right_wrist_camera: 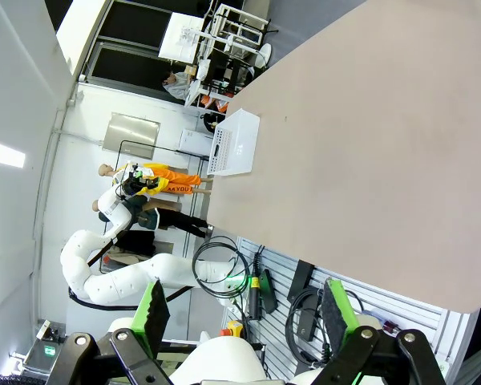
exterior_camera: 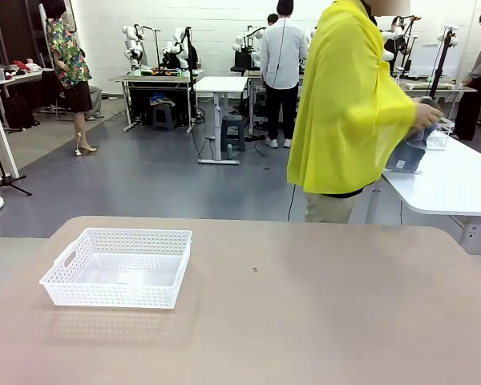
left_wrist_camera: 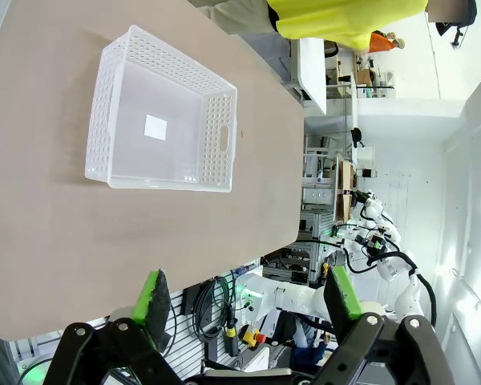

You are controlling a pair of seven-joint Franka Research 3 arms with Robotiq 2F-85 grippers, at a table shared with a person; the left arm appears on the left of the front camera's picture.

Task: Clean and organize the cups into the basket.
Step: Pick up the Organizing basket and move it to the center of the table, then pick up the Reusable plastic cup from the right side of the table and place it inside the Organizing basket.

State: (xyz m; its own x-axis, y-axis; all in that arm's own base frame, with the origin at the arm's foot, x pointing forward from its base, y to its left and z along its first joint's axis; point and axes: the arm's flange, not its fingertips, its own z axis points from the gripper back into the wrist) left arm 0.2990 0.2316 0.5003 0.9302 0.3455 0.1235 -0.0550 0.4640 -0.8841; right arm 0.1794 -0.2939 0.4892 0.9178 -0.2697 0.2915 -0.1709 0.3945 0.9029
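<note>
The white mesh basket (exterior_camera: 119, 269) stands empty on the left part of the tan table (exterior_camera: 305, 321). In the left wrist view the basket (left_wrist_camera: 164, 120) lies well above my left gripper (left_wrist_camera: 248, 297), whose green-padded fingers (left_wrist_camera: 152, 295) stand wide apart and hold nothing. In the right wrist view the basket (right_wrist_camera: 234, 143) is small and far off, and my right gripper (right_wrist_camera: 244, 309) is open and empty, back from the table's edge. The cups are out of view.
A person in a yellow top (exterior_camera: 349, 104) stands at the far side of the table, turned toward a white side table (exterior_camera: 457, 180) at the right, hands on a dark object there. A tiny dark speck (exterior_camera: 255, 269) lies mid-table.
</note>
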